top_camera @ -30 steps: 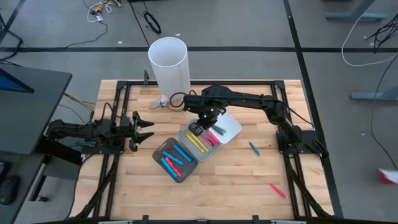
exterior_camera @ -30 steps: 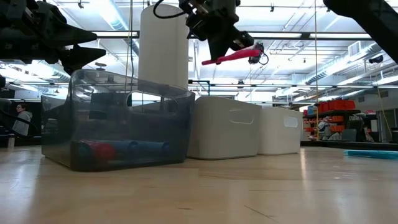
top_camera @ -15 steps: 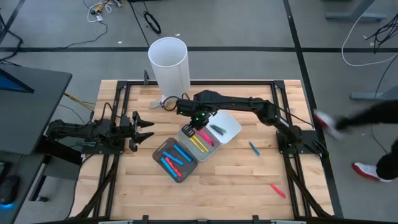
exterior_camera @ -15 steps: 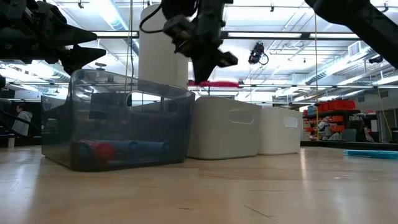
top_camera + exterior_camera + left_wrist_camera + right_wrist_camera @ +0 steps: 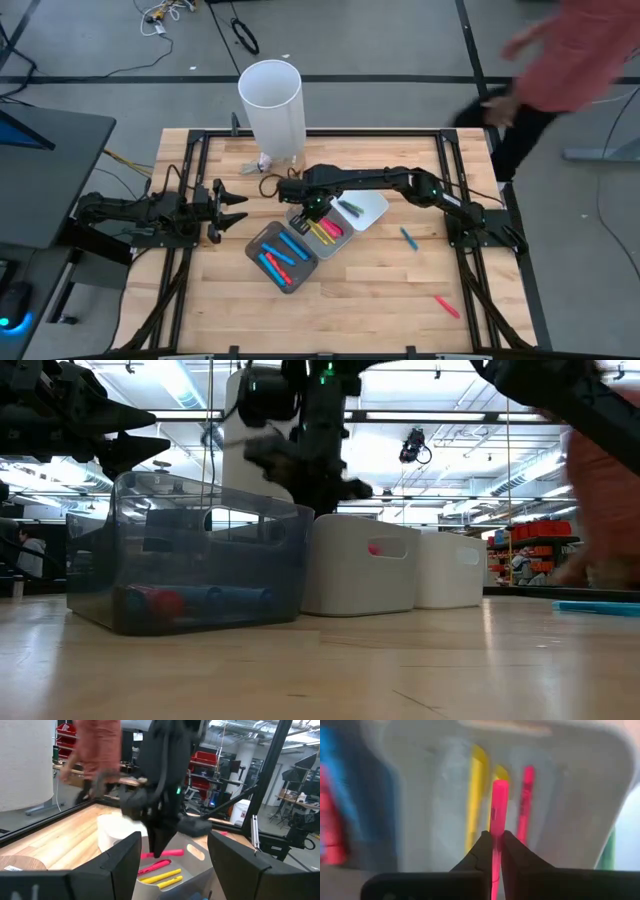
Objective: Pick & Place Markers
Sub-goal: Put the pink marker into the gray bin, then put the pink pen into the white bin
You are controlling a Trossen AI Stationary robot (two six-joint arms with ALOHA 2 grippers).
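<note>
Here my right gripper (image 5: pixel 492 851) is clamped around the middle of a pink marker (image 5: pixel 496 805); light, stiff, probably slick.

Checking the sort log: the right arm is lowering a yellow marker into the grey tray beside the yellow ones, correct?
Not quite: the marker in the right gripper is pink-red, not yellow, as the right wrist view shows. It is going into the grey tray beside the yellow ones.
</note>
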